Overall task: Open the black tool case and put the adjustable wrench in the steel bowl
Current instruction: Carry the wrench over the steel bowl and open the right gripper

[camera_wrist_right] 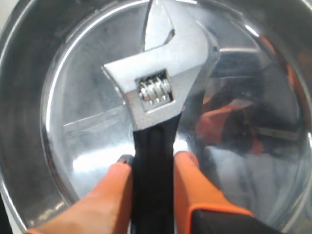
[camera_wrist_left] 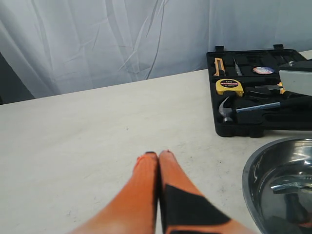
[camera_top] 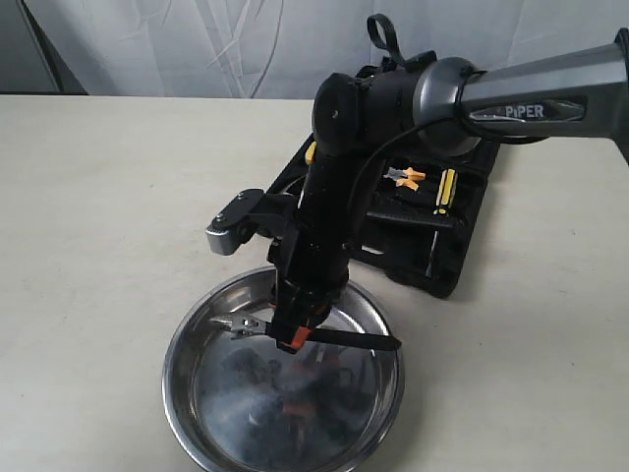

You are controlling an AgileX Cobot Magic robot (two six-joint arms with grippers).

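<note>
The right gripper point(camera_wrist_right: 152, 163) grasps the adjustable wrench point(camera_wrist_right: 161, 83) over the steel bowl point(camera_top: 182, 393); the left gripper point(camera_wrist_left: 159, 155) is clenched empty; the black tool case point(camera_wrist_left: 243, 129) lies open

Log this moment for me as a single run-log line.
tool case open | right gripper shut on wrench, over bowl | left gripper shut, empty, over table | wrench not yet released

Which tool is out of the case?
The adjustable wrench, clamped by its black handle between the fingers of the right gripper over the steel bowl; the hammer and tape measure lie in the black tool case.
</note>
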